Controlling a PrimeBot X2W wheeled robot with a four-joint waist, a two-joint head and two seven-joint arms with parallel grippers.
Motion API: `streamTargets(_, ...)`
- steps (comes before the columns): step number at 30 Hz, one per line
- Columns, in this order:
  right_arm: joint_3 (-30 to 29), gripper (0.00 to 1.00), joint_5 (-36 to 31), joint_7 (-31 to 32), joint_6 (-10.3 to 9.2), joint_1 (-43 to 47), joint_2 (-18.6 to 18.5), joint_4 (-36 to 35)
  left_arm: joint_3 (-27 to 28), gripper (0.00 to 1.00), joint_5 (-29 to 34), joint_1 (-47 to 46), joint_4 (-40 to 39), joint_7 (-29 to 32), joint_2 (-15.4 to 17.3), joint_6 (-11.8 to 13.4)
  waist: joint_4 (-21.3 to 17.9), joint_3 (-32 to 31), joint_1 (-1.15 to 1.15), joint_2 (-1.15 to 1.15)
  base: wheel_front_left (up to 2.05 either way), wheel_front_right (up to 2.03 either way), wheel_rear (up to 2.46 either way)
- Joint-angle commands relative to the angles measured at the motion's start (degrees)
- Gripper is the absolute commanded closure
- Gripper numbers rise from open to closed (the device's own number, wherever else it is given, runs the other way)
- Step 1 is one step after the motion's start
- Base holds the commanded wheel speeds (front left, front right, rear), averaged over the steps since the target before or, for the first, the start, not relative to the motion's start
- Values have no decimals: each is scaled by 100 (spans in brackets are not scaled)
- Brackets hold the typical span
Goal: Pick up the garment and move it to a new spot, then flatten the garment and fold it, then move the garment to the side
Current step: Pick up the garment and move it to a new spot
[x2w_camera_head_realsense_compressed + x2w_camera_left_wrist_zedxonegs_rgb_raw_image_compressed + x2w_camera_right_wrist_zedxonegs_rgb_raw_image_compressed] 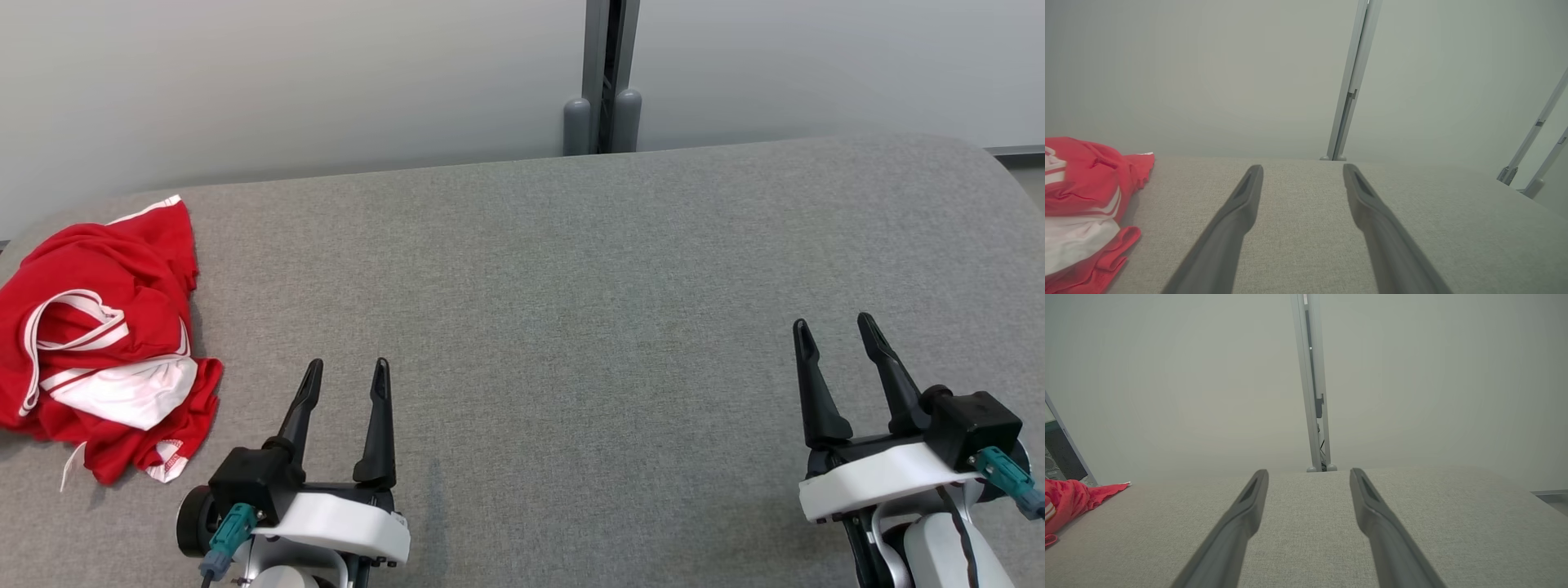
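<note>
Two grippers sit low over the near part of the worktop [571, 269], fingers pointing toward its far edge.

Left gripper [348, 365]: jaws spread wide, nothing held. Its long dark fingers taper to narrow tips above bare cloth.

Right gripper [834, 322]: likewise spread wide and empty. It is well apart from the left gripper, with a broad stretch of uncovered worktop between them. Each gripper carries a white shell, a black block and a teal connector at its base.

Worktop: covered in grey woven cloth of fine, even grain. It is flat across the middle and curves down at the rounded far right corner. Bare cloth runs ahead of both grippers up to the straight far edge.

Garment [106, 327]: red fabric with white trim and a white panel, crumpled in a loose heap at the left edge of the worktop. It lies near the left gripper, on its left, and does not touch it. The folds overlap, a white-banded hem points toward the far edge, and a thin white cord trails from the near side. In the left wrist view the heap lies left of the left finger, with a strip of cloth between them.

Background: a smooth, pale grey wall [286, 82] stands just behind the far edge. A grey metal post [602, 73] with two rounded feet divides it near the middle.
</note>
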Motion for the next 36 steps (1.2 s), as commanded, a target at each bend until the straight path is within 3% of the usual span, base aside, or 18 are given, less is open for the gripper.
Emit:
streamTargets(1,-19,0,-7,-19,0,-38,-40,-1,6,0,-21,-36,10,-21,27,3,15,-4,0,0,0,0,0)
streamTargets(10,36,0,-92,-19,0,34,-37,-86,86,0,-73,-61,-43,-21,27,36,436,20,0,0,0,0,0)
streamTargets(36,545,0,97,-18,0,280,-37,-47,569,0,93,461,-173,-20,25,-7,2568,-294,0,0,0,0,0)
